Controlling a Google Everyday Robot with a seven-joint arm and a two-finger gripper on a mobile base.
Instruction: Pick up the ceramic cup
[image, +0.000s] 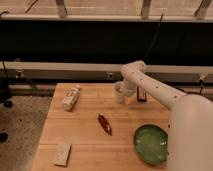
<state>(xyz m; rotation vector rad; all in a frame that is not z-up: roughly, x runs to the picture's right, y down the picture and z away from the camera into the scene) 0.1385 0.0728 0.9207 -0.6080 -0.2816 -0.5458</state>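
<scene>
The ceramic cup (118, 93) is small and whitish and stands upright at the back middle of the wooden table (82, 132). My gripper (123, 95) comes down from the arm's elbow and sits right at the cup, against its right side. The arm partly covers the cup's right edge. The cup is not lifted off the table.
A white labelled bottle (71, 97) lies at the back left. A red packet (105, 124) lies mid-table. A green plate (150, 143) sits front right, a pale flat block (62, 154) front left, and a dark bar (141, 93) just right of the cup.
</scene>
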